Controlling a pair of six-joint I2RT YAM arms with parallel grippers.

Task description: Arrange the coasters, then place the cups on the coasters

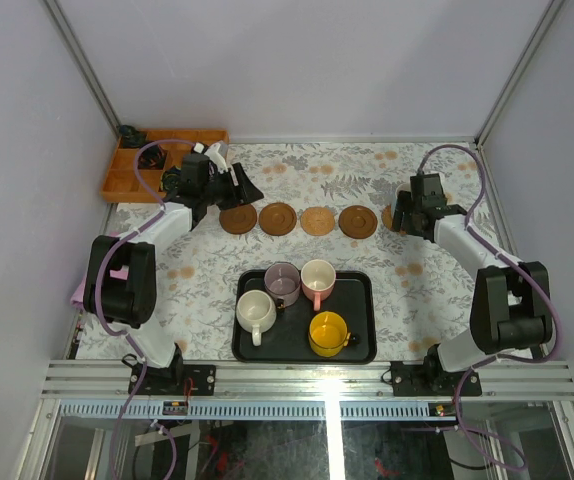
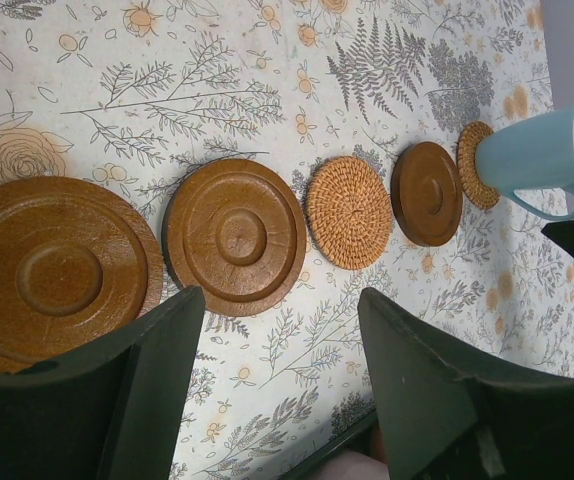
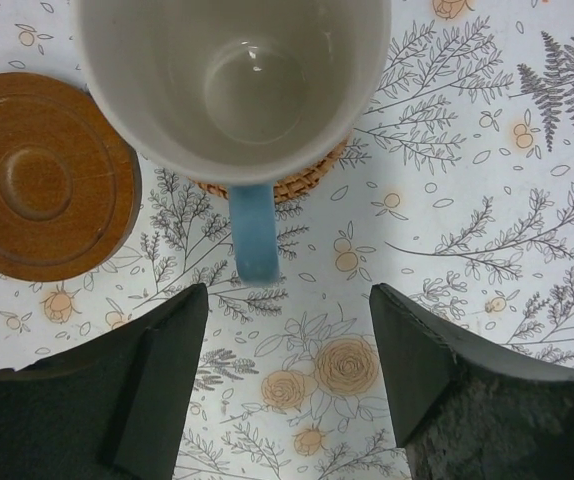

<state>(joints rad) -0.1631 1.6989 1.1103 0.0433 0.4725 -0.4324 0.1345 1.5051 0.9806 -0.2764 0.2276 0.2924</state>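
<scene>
On the black tray (image 1: 359, 300) stand four cups: yellow (image 1: 328, 332) nearest, then cream-white (image 1: 256, 311), mauve (image 1: 282, 284) and pink (image 1: 318, 280). Beyond the tray runs a row of coasters (image 1: 278, 217); the light blue cup (image 3: 232, 80) sits on the wicker coaster (image 2: 470, 160) at the tray's far right. There the right gripper (image 3: 287, 295) is closing on the handle; the left gripper (image 2: 279, 300), beyond the tray's left corner, gapes empty

Three brown round wooden coasters (image 2: 235, 235). Two tan woven round coasters (image 2: 348, 212), one mostly covered, probably woven. Five small handled mugs: cream-white mug (image 1: 255, 308), mauve mug (image 1: 282, 285), pink mug (image 1: 318, 275), yellow mug (image 1: 328, 330), light blue mug (image 2: 532, 150). One black rectangular tray (image 1: 357, 300).
</scene>
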